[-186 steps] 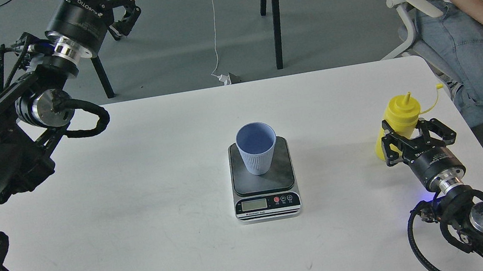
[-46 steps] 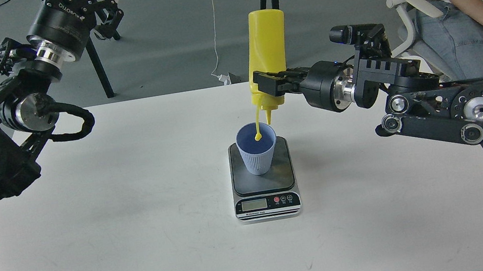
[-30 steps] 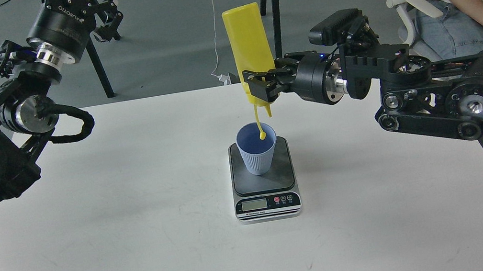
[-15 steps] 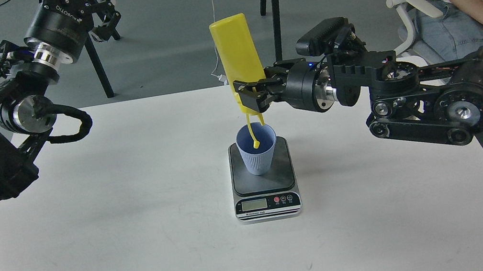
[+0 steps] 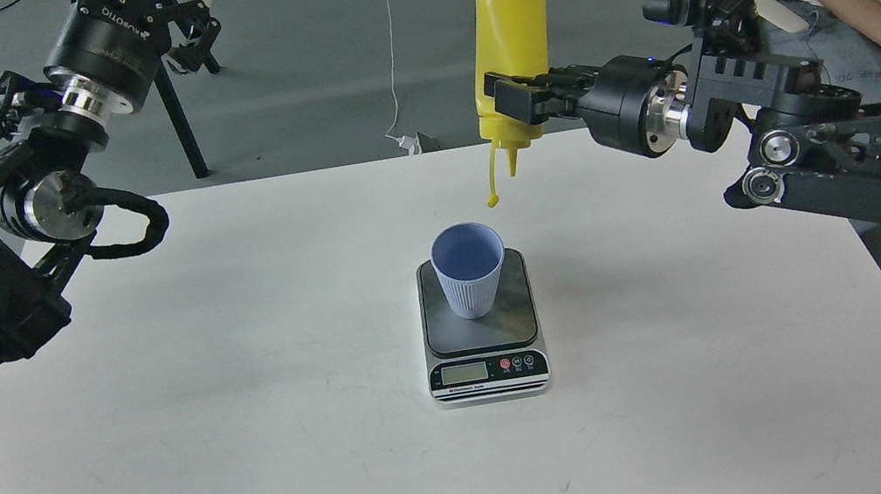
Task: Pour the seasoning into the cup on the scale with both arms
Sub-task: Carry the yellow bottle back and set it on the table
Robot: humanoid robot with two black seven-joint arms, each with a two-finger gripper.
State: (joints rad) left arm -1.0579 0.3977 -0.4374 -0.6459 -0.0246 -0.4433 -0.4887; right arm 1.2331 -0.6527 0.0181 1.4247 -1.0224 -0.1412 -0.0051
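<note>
Head view, left to right: left gripper is raised at upper left, beyond the white table, holding nothing; whether its claw is spread cannot be told. At table centre, the light blue ribbed cup stands upright on the dark plate of the kitchen scale. Above and right of the cup, the yellow squeeze bottle hangs inverted, nozzle down, tethered cap dangling. Right gripper pinches the bottle near its neck.
</note>
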